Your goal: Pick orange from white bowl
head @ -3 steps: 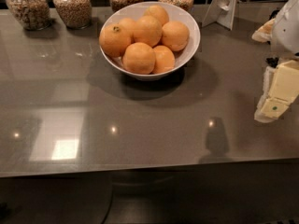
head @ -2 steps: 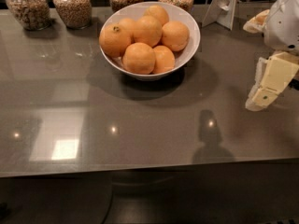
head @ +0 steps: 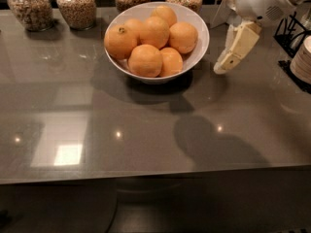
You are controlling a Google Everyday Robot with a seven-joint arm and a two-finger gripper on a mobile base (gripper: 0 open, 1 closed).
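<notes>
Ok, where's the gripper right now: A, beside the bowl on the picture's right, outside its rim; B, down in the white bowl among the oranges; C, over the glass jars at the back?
A: the gripper hangs outside the white bowl on the picture's right, touching none of the oranges.

Dim — gripper (head: 229, 57) beside bowl (head: 204, 39) shadows glary counter (head: 146, 144).

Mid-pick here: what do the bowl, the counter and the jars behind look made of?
White bowl: looks like glazed ceramic, opaque with a smooth sheen. Counter: polished grey stone or laminate, going by its mirror-like light reflections. Jars: clear glass, see-through walls. End effector hangs right of the bowl, above the counter.
</notes>
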